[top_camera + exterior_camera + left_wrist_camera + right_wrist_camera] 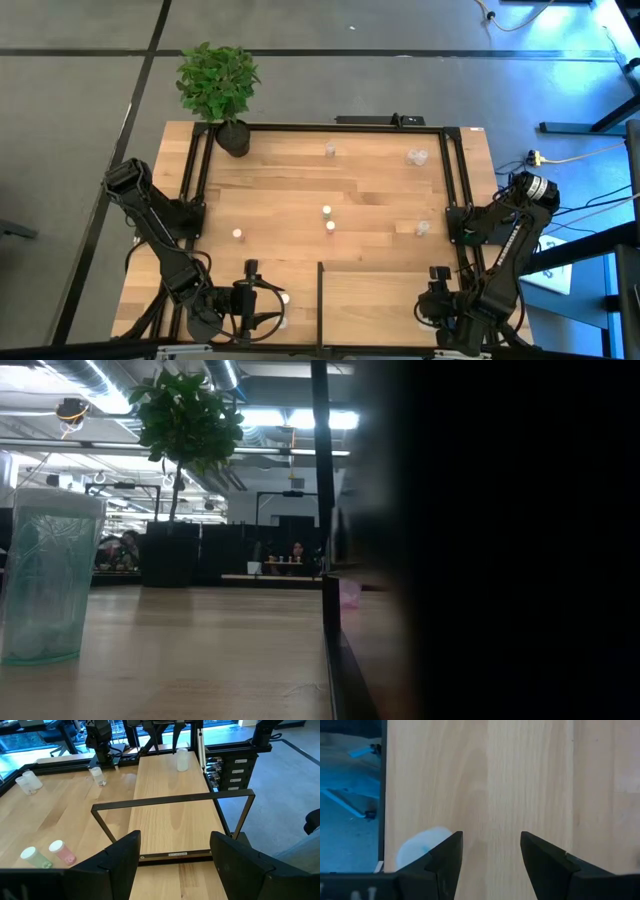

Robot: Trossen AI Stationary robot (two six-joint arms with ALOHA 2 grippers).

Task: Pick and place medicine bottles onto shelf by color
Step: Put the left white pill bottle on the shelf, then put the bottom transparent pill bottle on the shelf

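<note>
Nearest object: we see a translucent greenish bottle point(45, 575) standing upright on the tabletop point(200, 660), looming large in the low view.
Shelf: the pale panel point(385, 300) with the black edge strip fills the near middle of the table, between the two arms.
Bottles on shelf: we count one for certain, a white bottle point(439, 272) at the shelf's right edge; the left wrist view shows it upright at the far end point(182, 760).
Bottles still out: several stand scattered on the planked top, among them two at mid-table point(328, 219), one further left point(237, 234), two near the far edge point(417, 157), one on the right point(422, 228). A pink one point(62, 852) and a green one point(35, 857) stand side by side in the left wrist view.
Progress: early, we judge; most bottles remain to be sorted.
Left gripper point(175, 852): parked at the near-left corner, fingers partly open, nothing between them, aimed across the shelf.
Right gripper point(490, 855): at the near-right corner over the shelf, fingers parted and empty; a whitish blur point(420, 850) sits just beside one finger, and we cannot tell whether they touch.
</note>
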